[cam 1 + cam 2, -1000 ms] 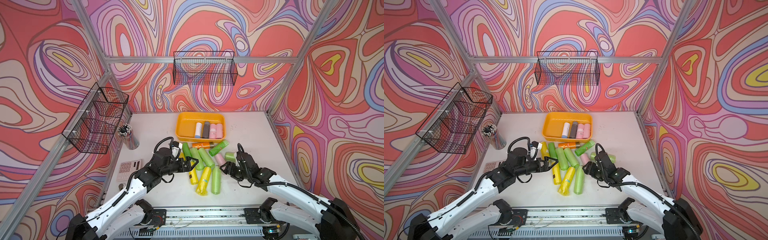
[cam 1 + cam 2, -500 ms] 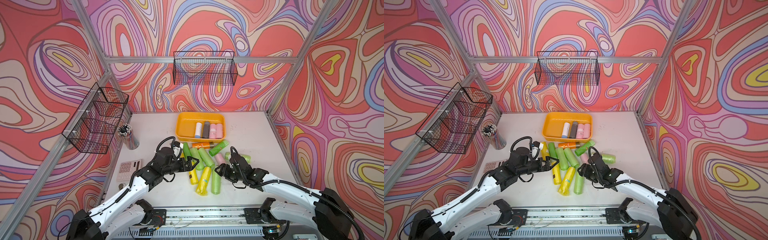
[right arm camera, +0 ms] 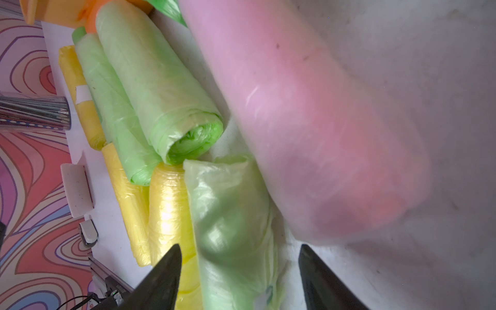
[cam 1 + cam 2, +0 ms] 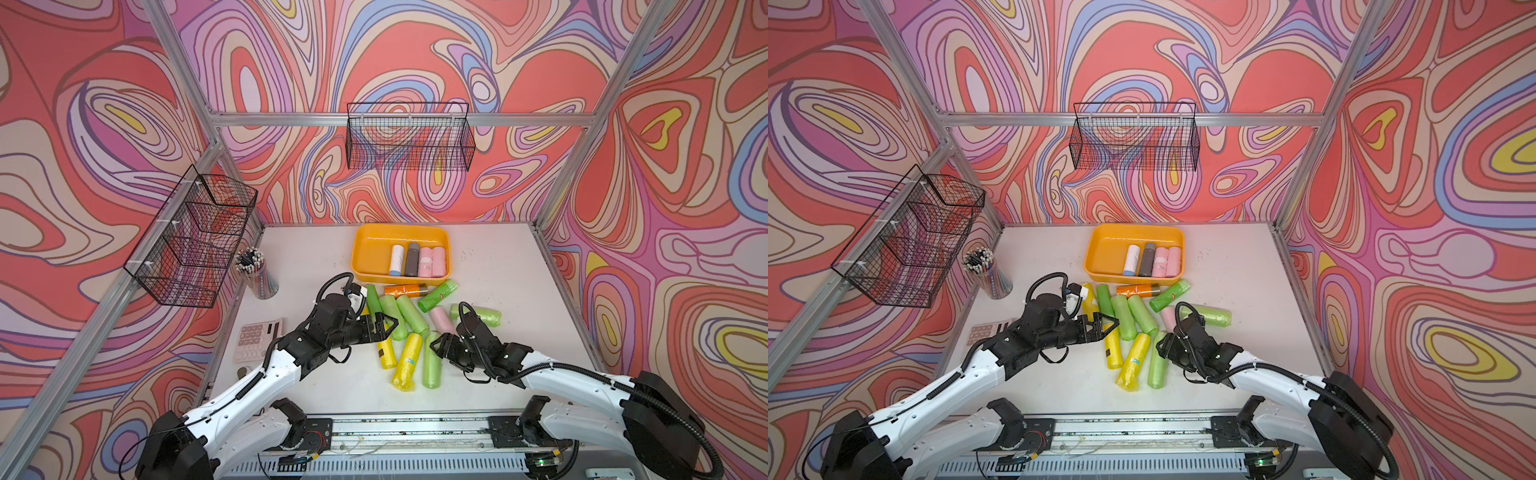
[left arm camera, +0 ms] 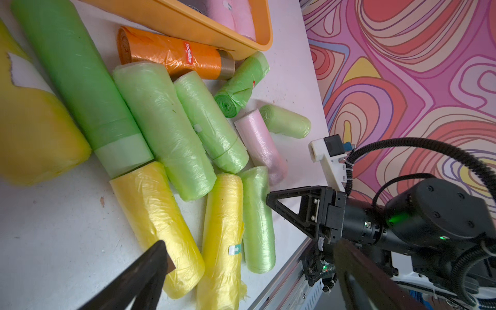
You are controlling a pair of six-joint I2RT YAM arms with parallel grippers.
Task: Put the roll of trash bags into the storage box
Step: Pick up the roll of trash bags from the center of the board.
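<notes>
Just in front of the storage box (image 4: pixel 371 253), on its side nearer the arms, we see a loose heap of trash-bag rolls: glossy, crinkled film wound into soft cylinders in green, yellow and pink. One orange roll (image 4: pixel 405 289) lies along the box's front wall. The box itself is smooth orange-yellow plastic, a shallow rectangle with rounded corners and a flared rim. Inside it, toward its right end, four rolls lie side by side: a white roll (image 4: pixel 397 259) with a blue end, a grey roll (image 4: pixel 411 259) and two pink rolls (image 4: pixel 425 262).

At the heap's edge farthest from the box lies the pale green roll of trash bags (image 4: pixel 431 365), translucent and wrinkled, flat on the table (image 4: pixel 498 266) just beside a yellow roll (image 4: pixel 407 361). The right gripper (image 4: pixel 436 345) sits over its half nearer the box, with black tapered fingers (image 3: pixel 163 279) spread to either side of it. A gap shows at one finger, and we cannot tell whether the other touches. The left gripper (image 4: pixel 386 328) hangs over the heap's left part, triangular fingers wide apart, holding nothing.
</notes>
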